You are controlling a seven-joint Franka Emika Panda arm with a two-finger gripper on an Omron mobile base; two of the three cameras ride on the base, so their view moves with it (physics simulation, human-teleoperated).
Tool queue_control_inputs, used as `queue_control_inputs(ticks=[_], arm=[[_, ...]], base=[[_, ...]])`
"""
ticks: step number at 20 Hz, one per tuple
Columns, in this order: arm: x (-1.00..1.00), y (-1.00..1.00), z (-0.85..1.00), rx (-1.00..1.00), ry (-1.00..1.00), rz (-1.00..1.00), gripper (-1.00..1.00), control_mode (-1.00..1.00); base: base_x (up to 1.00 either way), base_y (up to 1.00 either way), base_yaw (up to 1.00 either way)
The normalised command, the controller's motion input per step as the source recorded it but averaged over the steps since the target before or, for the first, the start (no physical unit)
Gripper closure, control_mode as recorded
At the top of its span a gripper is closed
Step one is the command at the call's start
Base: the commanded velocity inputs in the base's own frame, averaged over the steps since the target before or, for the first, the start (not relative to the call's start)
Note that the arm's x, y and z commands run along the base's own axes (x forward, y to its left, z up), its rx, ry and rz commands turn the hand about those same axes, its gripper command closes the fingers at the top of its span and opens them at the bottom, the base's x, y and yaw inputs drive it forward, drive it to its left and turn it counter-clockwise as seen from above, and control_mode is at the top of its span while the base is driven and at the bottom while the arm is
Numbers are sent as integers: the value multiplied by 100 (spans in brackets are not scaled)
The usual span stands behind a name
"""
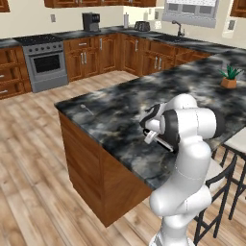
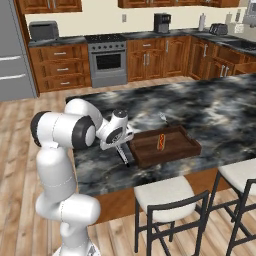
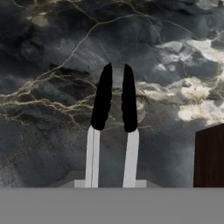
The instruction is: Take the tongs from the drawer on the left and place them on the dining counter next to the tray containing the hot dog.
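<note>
Hand view: tongs (image 3: 114, 127) reach out from the claw (image 3: 111, 186), two silvery arms ending in long black tips, over marbled stone.
Claw: clamped narrow on the tongs' silvery arms.
Arm pose: bent low over the near edge of the bench (image 2: 210, 107), wrist tilted down, claw (image 2: 120, 145) just left of the tray (image 2: 172, 150) (seen from the right base view).
Tongs position: black tips hang close over the bench top, beside the tray; I cannot tell whether they touch.
Bench: glossy black-and-grey marble with pale streaks, brown wooden sides.
Tray: dark brown wood, rectangular, low rim.
Hot dog (image 2: 161, 142): reddish sausage in tan bun, lying inside the tray.
</note>
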Motion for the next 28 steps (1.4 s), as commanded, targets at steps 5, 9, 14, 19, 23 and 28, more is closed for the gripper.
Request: queue_control_inputs(ticks=[5, 9, 14, 19, 23, 28], arm=[[0, 0, -1, 0, -1, 0, 100, -100], [0, 0, 0, 0, 0, 0, -100, -100], [0, 0, 0, 0, 0, 0, -100, -100], [0, 0, 6, 0, 0, 0, -100, -100], [0, 0, 48, 0, 0, 0, -100, -100], [-14, 0, 97, 0, 6, 0, -100, -100]], base=[[0, 0, 0], [0, 0, 0], [0, 0, 0], [0, 0, 0], [0, 0, 0], [0, 0, 0]])
